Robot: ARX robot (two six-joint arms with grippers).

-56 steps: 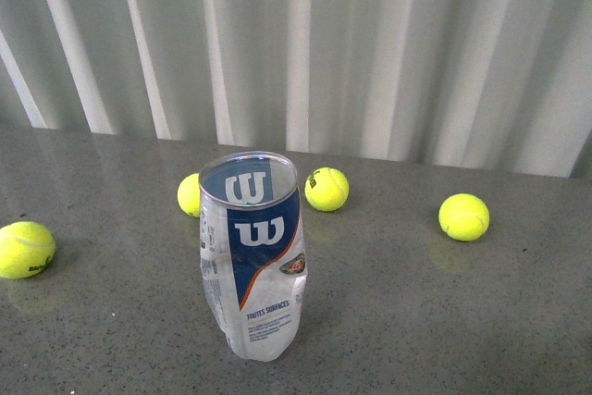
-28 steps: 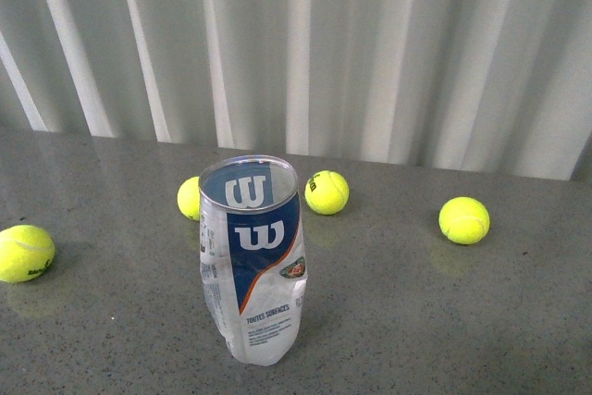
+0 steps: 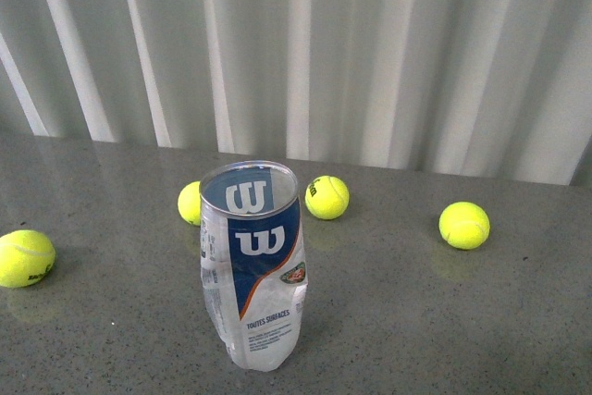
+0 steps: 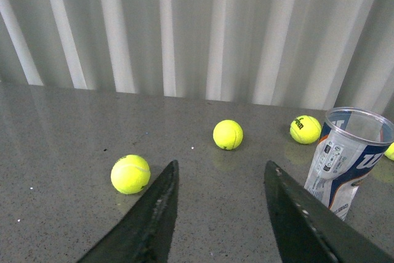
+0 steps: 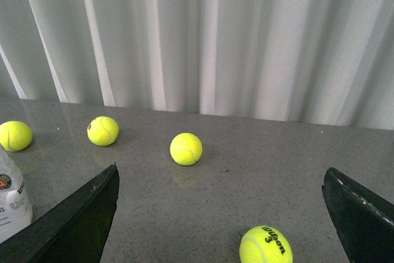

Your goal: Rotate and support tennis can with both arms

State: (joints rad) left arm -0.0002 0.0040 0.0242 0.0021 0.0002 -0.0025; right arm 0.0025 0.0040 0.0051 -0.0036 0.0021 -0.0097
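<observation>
Tennis can (image 3: pixel 252 265) upright on grey tabletop (image 3: pixel 444 312)

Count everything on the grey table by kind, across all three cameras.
Yellow felt tennis balls: 5, four in the front view and one only in the right wrist view
Clear plastic tennis can with blue-and-white label: 1
Total: 6

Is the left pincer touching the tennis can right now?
Apart. In the left wrist view, the left pincer is open and empty, with bare table between its nearer finger and the upright tennis can.
</observation>
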